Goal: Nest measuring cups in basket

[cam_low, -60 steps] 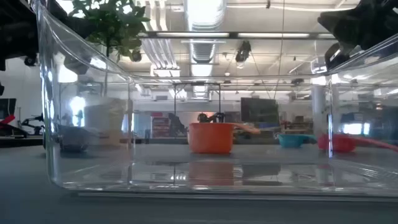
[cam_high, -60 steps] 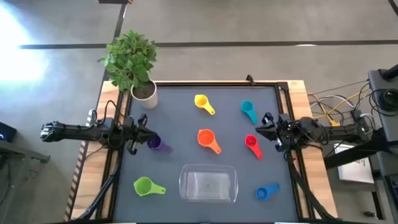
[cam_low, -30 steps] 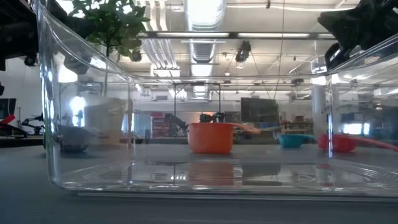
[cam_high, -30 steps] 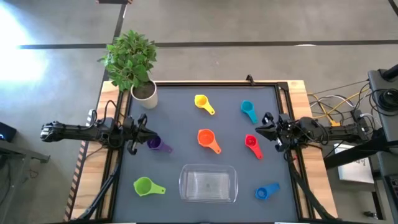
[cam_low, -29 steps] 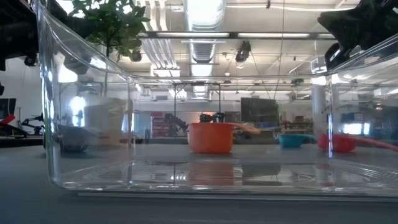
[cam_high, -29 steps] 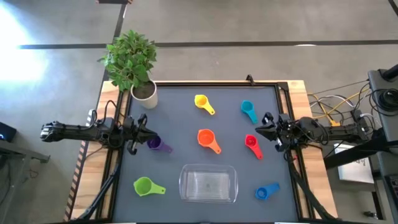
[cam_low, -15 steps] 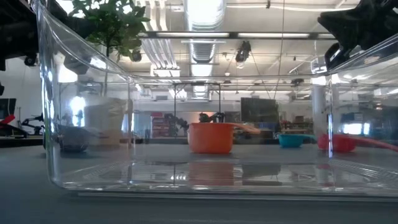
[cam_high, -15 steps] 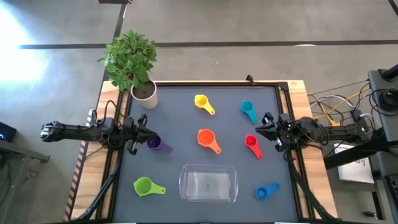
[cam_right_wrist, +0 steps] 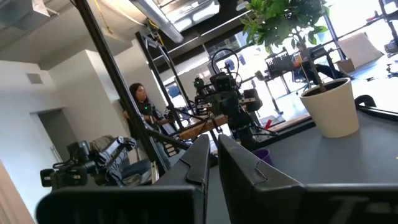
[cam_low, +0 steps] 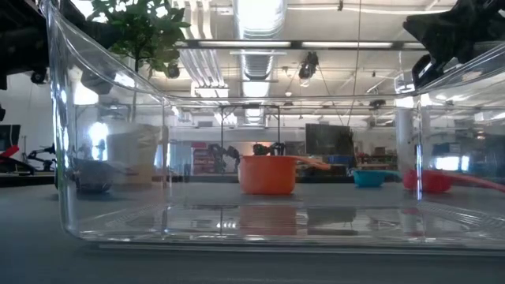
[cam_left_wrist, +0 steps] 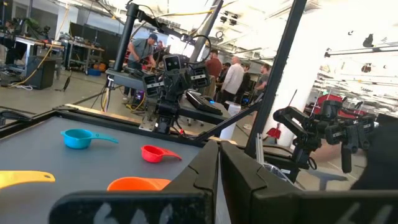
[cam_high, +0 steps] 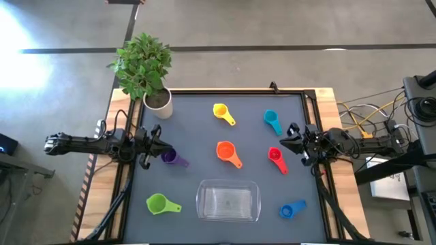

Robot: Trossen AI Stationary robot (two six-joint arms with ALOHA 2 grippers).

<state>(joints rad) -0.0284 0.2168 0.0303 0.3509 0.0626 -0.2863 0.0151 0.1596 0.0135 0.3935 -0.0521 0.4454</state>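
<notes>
Basket [cam_high: 228, 201] empty at counter's near edge, cups scattered around it; my left gripper [cam_high: 154, 146] beside purple cup [cam_high: 167, 157] and right gripper [cam_high: 291, 143] beside red cup [cam_high: 274, 156], fingers narrow; I'd seat the largest cup first.

Both arms reach in low from opposite table edges, stretched nearly flat and pointing toward each other. The left gripper [cam_high: 155, 146] sits over the left edge — its fingers [cam_left_wrist: 205, 171] pressed together, only a thin seam between them. The right gripper [cam_high: 291, 143] sits over the right edge, fingers [cam_right_wrist: 200, 155] likewise closed and holding nothing.
</notes>
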